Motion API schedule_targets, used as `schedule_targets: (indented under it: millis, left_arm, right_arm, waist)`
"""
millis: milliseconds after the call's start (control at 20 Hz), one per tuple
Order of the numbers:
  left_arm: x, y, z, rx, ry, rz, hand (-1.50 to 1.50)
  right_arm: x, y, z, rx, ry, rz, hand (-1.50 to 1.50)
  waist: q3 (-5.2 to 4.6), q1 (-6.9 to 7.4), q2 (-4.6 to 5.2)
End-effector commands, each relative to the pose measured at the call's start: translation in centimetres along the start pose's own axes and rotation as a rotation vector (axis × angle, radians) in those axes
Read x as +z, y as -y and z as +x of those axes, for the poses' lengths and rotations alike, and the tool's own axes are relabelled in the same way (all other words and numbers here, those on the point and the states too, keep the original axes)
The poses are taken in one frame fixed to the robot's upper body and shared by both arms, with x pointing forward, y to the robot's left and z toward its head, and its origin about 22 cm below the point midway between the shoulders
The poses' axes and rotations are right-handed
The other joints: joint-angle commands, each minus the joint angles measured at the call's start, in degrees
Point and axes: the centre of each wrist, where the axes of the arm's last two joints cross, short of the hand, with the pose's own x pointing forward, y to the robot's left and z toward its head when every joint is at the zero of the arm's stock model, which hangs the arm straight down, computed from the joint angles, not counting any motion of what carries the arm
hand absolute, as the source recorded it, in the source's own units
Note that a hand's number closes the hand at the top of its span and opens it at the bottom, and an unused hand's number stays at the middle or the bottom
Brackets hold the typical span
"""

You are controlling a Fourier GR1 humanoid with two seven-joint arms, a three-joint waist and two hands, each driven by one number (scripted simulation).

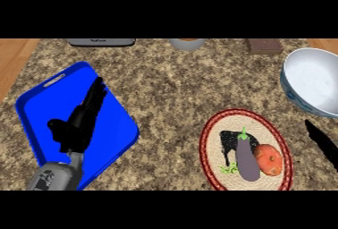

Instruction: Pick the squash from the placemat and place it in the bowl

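L hand: yours, fingers straight, relaxed, over blue tray.
R hand: at right edge, can't tell its state.
Squash: on placemat, beside eggplant.
Bowl: upper right.

One bowl, one blue tray, one placemat, one eggplant, one squash.

Edges eating into plenty here.
Right hand barely in, a dark sliver cut by the right edge; bowl clipped there too. Three objects along the counter's far edge are cropped, perhaps a toaster among them.
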Motion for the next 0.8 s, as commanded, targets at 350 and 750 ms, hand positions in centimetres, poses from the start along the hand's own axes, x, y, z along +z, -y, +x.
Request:
schedule_targets:
  millis: [350,750]
  left_arm:
    - [-0.4,0.4,1.3,0.005,-0.001,0.001,0.0]
    - [1.3,-1.1,0.3,-0.009,0.002,-0.013,0.0]
  right_arm:
    - [0.5,-1.2,-2.7,-0.025,-0.019,0.081,-1.5]
    - [-0.5,0.6,-5.5,-0.161,0.058,0.082,-1.5]
  waist:
    - [0.03,-0.35,-0.1]
    - [0.04,-0.13,-0.11]
